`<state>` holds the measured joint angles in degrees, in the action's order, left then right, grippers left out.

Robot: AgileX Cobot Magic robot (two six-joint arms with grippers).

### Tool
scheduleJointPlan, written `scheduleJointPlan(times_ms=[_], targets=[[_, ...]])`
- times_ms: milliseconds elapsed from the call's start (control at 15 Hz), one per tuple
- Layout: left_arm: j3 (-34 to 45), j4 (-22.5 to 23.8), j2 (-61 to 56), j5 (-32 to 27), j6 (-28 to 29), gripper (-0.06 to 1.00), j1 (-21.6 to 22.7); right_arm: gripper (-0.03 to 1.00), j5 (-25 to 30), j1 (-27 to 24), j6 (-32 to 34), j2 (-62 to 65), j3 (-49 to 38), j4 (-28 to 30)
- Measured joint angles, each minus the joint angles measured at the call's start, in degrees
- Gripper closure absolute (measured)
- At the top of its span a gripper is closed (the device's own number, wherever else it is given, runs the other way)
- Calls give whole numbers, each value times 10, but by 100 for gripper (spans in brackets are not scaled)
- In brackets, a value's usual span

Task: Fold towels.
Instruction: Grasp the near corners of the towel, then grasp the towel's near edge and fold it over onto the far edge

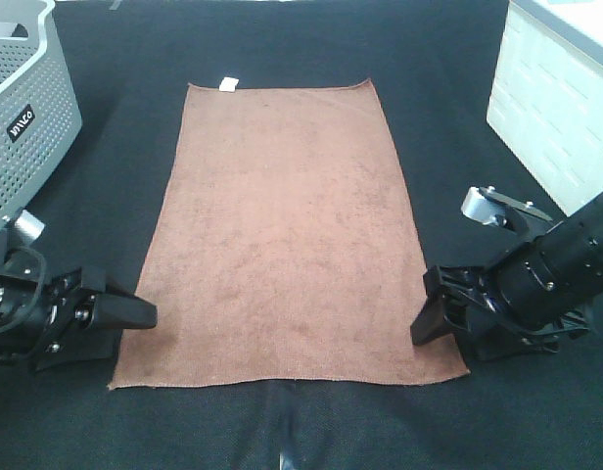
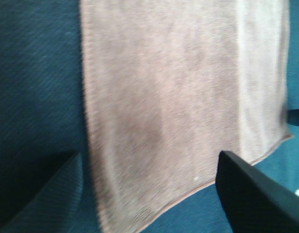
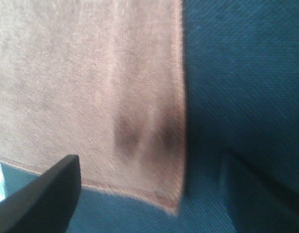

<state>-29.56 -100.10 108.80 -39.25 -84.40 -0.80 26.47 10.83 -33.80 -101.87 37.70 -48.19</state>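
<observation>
One rust-brown towel [image 1: 287, 235] lies flat and unfolded on the black table, its small white tag [image 1: 229, 82] at the far short edge. My left gripper [image 1: 143, 314] is open and low at the towel's near left corner, its tips at the long edge. In the left wrist view [image 2: 149, 154] the towel [image 2: 183, 97] spans the gap between the two dark fingers [image 2: 256, 194]. My right gripper [image 1: 426, 318] is open at the near right corner. In the right wrist view [image 3: 150, 156] the towel's corner [image 3: 159, 194] lies between the fingers [image 3: 42, 194].
A grey perforated basket [image 1: 27, 98] stands at the far left. A white block-like unit [image 1: 556, 98] stands at the far right. Black cloth [image 1: 458, 117] covers the table around the towel.
</observation>
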Motion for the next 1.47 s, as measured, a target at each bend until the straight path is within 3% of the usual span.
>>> scheduleJointPlan(times_ms=[200,267,333,467,533,600,667,733,800,1000,1133,1200,1333,1467], targets=[[-32,-2,40,-38,-2,22,-16,26,11,0,-111,-30,5,-128],[-32,-2,40,-38,-2,22,-16,26,11,0,-111,-30,5,-128],[-41,-3,50,-42,-2,22,-30,29,16,0,-147,-40,5,-168],[-64,-5,66,-34,-1,30,-62,47,13,0,-157,-46,5,-180],[-65,-5,68,-28,1,40,-64,51,11,0,-159,-48,5,-179],[-66,-5,70,-5,11,63,-65,70,2,0,-159,-53,5,-179],[-66,-2,72,3,14,77,-65,81,-1,0,-160,-55,5,-176],[-66,3,72,7,14,89,-66,92,-2,0,-160,-57,5,-175],[-67,11,72,8,14,94,-66,97,-2,0,-160,-58,5,-175],[-66,50,60,16,47,94,-66,97,3,0,-142,-37,5,-152],[-66,116,32,25,96,94,-62,97,24,0,-85,1,5,-107],[-66,116,32,25,96,94,-62,97,24,0,-85,1,5,-107],[-62,223,-17,24,183,94,-48,97,53,0,-56,19,5,-74],[-41,266,-56,23,217,94,-46,97,78,0,-43,37,-9,-64]])
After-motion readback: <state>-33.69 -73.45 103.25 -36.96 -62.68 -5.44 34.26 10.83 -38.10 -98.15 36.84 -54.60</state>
